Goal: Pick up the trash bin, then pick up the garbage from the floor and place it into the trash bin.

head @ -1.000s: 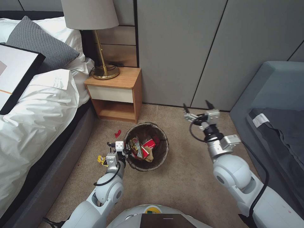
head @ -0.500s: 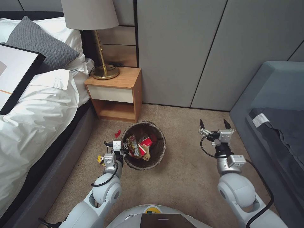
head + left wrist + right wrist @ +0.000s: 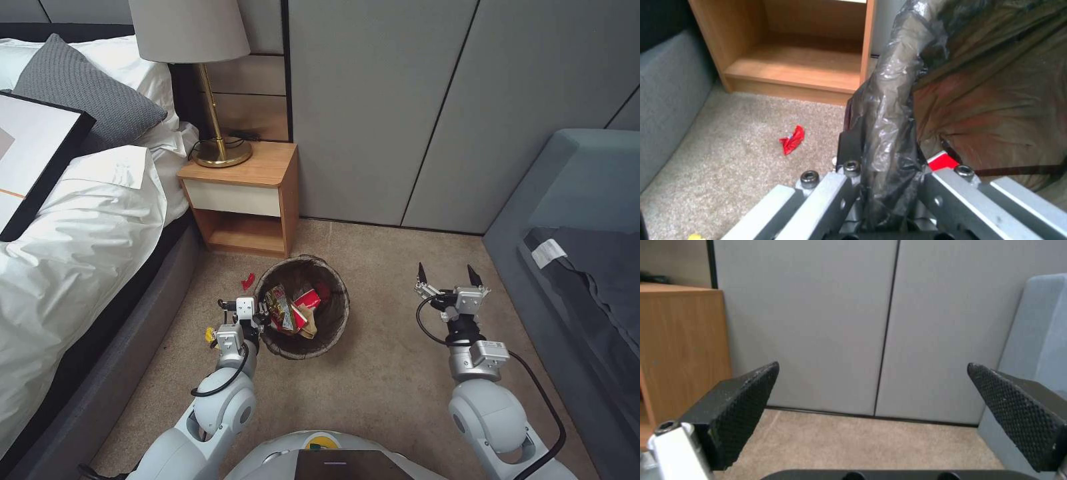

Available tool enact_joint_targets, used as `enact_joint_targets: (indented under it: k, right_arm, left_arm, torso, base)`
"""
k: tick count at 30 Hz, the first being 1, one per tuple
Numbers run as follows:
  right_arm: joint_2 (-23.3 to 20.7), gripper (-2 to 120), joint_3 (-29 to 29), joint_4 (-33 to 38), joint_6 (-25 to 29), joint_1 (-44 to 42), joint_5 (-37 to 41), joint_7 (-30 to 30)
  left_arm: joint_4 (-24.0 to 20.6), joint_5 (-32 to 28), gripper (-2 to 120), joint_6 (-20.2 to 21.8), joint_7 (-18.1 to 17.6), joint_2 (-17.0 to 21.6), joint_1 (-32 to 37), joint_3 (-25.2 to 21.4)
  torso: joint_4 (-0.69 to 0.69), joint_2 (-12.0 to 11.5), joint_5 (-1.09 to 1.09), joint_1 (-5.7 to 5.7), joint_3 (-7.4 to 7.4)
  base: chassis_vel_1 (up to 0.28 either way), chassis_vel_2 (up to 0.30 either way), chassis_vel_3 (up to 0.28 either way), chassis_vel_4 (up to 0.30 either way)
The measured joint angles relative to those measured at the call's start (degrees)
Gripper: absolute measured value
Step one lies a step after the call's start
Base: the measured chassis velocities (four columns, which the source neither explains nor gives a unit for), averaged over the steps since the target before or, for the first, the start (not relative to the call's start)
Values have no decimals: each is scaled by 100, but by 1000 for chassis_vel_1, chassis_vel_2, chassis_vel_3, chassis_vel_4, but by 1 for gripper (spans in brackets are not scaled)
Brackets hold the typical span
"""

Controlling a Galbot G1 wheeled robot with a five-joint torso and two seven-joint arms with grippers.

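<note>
The trash bin [image 3: 330,323], lined with a dark bag, stands on the carpet before the nightstand. Inside lie red packets, a tan bag and a snack wrapper [image 3: 287,310]. My left gripper [image 3: 257,315] is shut on the bin's near-left rim; in the left wrist view the bag-wrapped rim [image 3: 887,110] runs between its fingers. A red scrap of garbage [image 3: 248,281] [image 3: 792,140] lies on the floor left of the bin. A yellow wrapper [image 3: 210,335] lies beside my left wrist. My right gripper [image 3: 447,275] hangs open and empty, right of the bin, its fingertips [image 3: 753,400] wide apart.
A wooden nightstand [image 3: 243,200] with a brass lamp [image 3: 217,143] stands behind the bin. The bed [image 3: 80,227] runs along the left. A grey-blue sofa [image 3: 587,233] closes the right side. Grey wall panels [image 3: 400,107] stand ahead. Open carpet lies between bin and sofa.
My right arm has drawn back and swung right, away from the bin, with its fingers still open. The bin and my left gripper shifted slightly left and away.
</note>
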Motion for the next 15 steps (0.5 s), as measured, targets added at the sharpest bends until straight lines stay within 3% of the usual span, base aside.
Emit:
enact_joint_targets:
  k: [15]
  right_arm:
    - [51,100,-178,-8,9,51,-59,12]
  left_arm:
    - [-55,-3,2,1,-18,-79,90,-46]
  torso:
    - [-1,0,1,0,0]
  base:
    - [3,4,3,3]
